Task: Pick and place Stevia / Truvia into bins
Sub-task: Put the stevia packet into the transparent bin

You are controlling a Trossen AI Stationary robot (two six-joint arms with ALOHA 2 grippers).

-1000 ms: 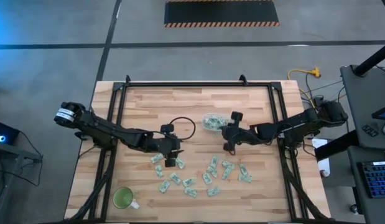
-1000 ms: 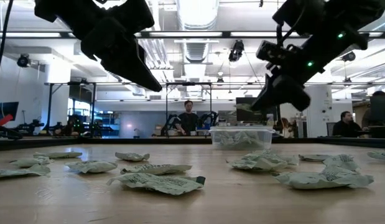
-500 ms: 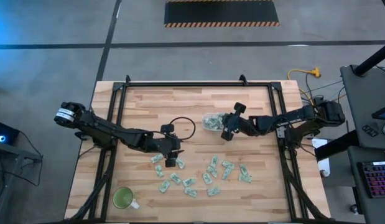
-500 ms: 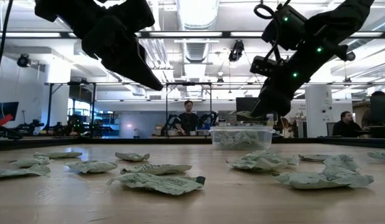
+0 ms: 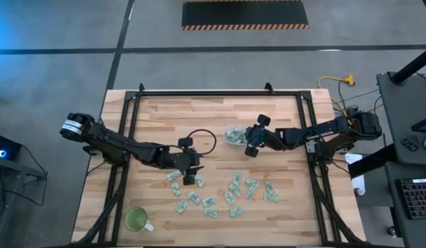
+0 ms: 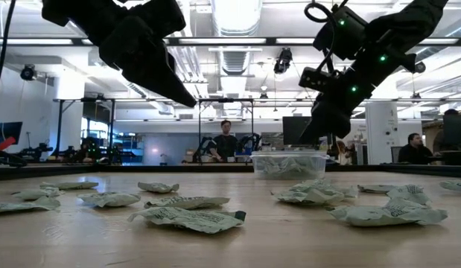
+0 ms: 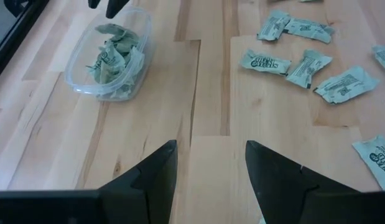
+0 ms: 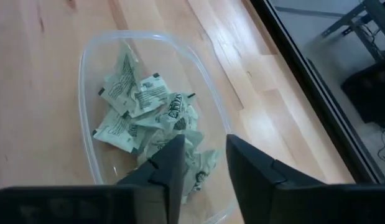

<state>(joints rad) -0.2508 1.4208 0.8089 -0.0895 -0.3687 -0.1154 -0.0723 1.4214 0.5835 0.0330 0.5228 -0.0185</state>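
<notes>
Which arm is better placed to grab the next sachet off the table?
Left, probably. The left gripper, open and empty, hangs beside the loose sachets, while the right gripper, also open, is over the tub.

Light was even and bright overhead; ceiling lamps point(image 6: 236, 15) glared, arms were silhouetted, and near sachets point(image 6: 187, 217) blurred.

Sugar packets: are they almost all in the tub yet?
Not yet. A small pile of packets already lies in the clear tub. The right gripper hangs open above it, empty. Most sachets lie loose on the table; the left gripper waits open above them.
</notes>
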